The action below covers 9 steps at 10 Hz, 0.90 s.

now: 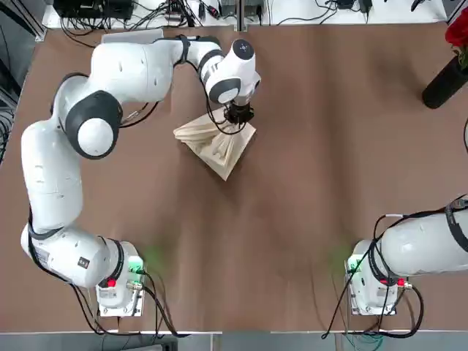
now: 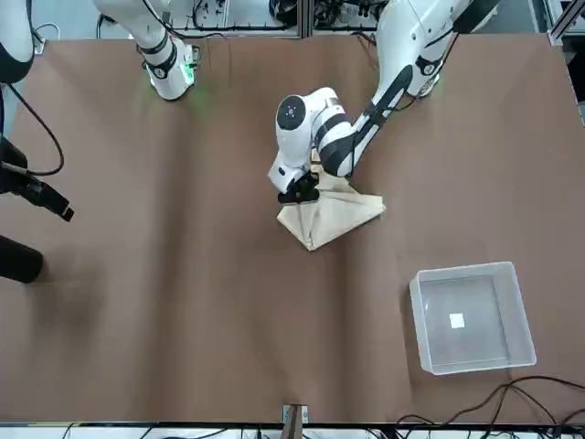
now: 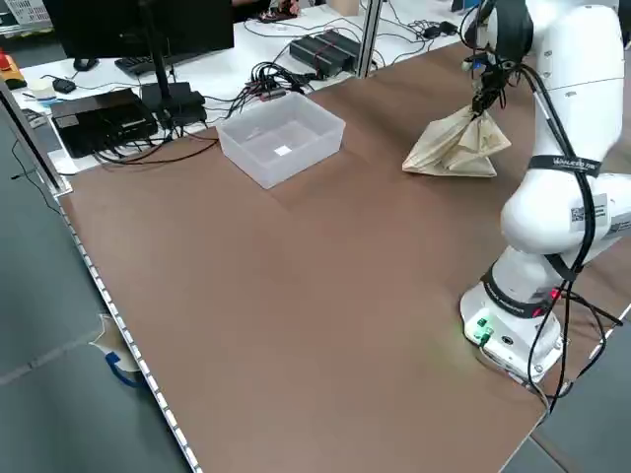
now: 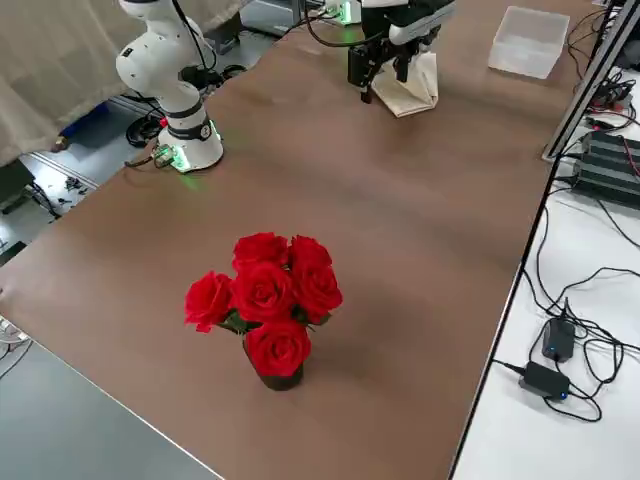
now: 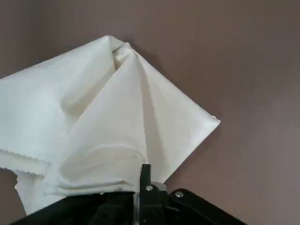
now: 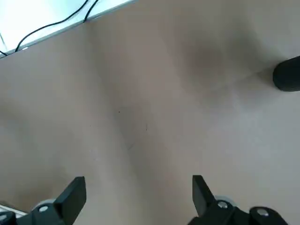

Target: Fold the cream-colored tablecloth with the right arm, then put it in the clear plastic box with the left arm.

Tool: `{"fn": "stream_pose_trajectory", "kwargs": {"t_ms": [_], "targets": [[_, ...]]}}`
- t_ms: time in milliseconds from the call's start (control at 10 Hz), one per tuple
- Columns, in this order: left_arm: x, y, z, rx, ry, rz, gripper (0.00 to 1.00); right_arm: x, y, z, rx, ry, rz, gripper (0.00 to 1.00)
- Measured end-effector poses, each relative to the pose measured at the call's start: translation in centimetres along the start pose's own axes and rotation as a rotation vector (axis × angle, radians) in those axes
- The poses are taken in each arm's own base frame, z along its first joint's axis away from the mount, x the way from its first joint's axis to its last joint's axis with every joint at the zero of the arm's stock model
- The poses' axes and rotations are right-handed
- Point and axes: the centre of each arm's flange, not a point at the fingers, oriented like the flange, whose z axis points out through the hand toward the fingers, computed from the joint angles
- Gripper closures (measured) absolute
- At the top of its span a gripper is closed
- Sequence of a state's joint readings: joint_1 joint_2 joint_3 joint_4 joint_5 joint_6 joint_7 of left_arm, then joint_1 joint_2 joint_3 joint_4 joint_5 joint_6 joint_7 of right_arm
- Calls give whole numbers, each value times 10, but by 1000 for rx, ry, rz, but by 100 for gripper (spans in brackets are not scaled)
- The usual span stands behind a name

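The left arm's black two-finger gripper [image 5: 140,187] is pinched tight on the folded cream-colored fabric tablecloth [image 5: 108,122], which flares out beyond the fingertips! Away on the robot's right, the right arm's black gripper [image 6: 140,199] hangs with fingers spread.

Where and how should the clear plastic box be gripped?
Best bet: pinch one upright wall of the clear plastic box at its rim, coming from above, one finger inside, one outside. It sits open side up, and its thin straight walls suit a pinch.
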<state>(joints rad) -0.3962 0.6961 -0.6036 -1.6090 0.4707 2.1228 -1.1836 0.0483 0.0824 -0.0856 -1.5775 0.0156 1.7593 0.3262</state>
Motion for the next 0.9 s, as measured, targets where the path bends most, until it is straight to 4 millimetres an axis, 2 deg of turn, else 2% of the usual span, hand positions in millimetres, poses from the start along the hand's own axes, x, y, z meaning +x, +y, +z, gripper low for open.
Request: {"fn": "stream_pose_trajectory", "kwargs": {"t_ms": [400, 700, 800, 900], "targets": [[-4, 16, 1, -16, 3, 17, 96, 2, -3, 9, -6, -14, -4, 0], [-7, 24, 14, 8, 42, 64, 94, 1, -8, 13, -9, -23, -44, 0], [-4, 26, 13, 2, 45, 62, 83, 1, -9, 15, -9, -26, -81, 0], [-1, 27, 11, -3, 50, 64, 67, 1, -10, 18, -11, -31, -107, 0]]}}
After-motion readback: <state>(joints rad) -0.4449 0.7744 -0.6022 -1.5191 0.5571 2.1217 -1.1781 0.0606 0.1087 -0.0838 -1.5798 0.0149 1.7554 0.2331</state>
